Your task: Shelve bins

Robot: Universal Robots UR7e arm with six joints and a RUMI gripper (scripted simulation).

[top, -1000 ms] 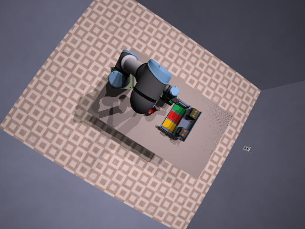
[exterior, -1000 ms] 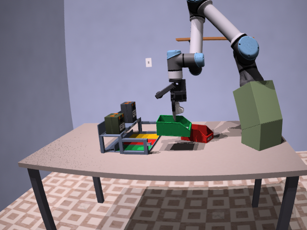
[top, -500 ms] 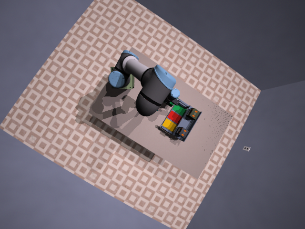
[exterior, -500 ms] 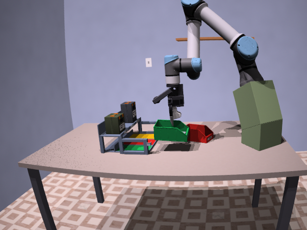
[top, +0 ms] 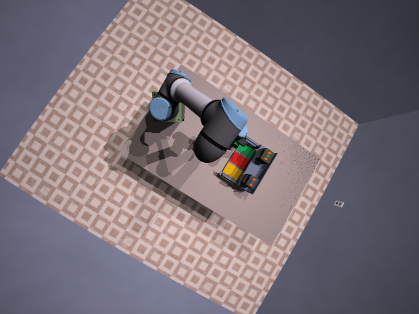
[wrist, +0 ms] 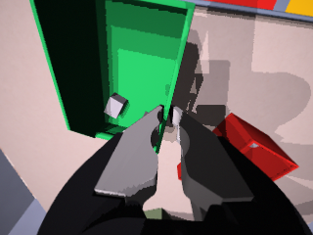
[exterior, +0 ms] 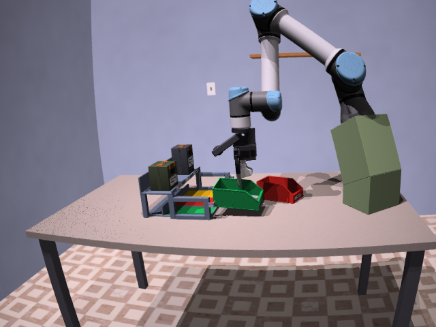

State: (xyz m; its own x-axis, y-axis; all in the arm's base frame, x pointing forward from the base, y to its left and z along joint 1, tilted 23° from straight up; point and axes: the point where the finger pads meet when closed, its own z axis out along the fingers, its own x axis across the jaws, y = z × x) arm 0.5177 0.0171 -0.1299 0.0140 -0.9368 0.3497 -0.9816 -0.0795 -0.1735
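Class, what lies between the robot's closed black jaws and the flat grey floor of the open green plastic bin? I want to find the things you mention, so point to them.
One bin side wall (wrist: 180,73), pinched at its rim; the wrist view shows it.

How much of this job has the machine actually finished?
Neither bin in sight is on its mark yet; the shelf's red mark and yellow mark both lie bare. In hand: the gripper grips the green bin by one side wall, beside the shelf. Left: seating that bin, then the red bin, which sits on the table.
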